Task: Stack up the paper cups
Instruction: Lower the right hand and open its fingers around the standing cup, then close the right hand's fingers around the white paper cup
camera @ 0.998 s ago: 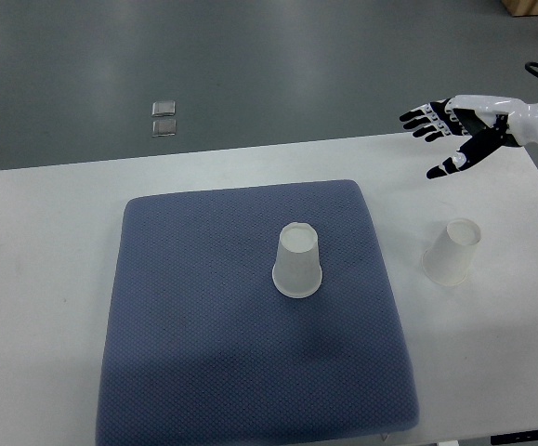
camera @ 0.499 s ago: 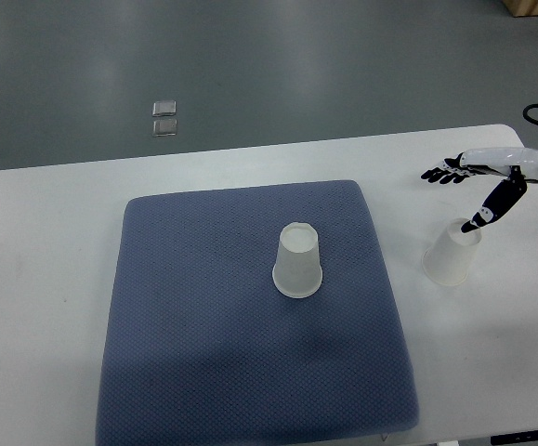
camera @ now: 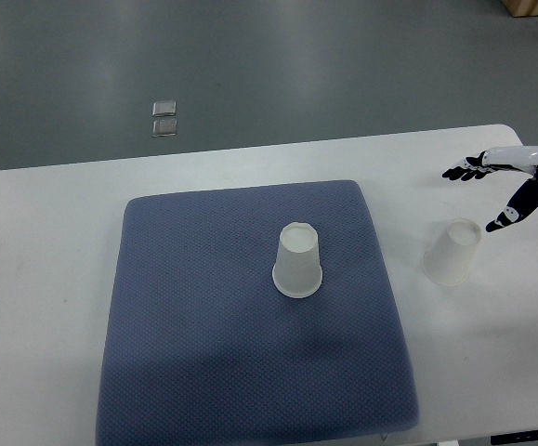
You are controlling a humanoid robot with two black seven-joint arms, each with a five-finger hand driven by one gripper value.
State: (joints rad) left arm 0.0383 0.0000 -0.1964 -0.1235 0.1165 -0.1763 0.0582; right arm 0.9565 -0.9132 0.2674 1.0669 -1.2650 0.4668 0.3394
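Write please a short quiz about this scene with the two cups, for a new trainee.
1. True or false: both cups stand upside down.
2. Where does the cup on the mat stand compared with the bare-table cup? A) to its left B) to its right C) on top of it
3. Fill in: the right hand holds ____.

Key
1. True.
2. A. It stands near the middle of the blue mat; the other is on the white table.
3. Nothing. Its fingers are spread, up and to the right of the bare-table cup, not touching it.
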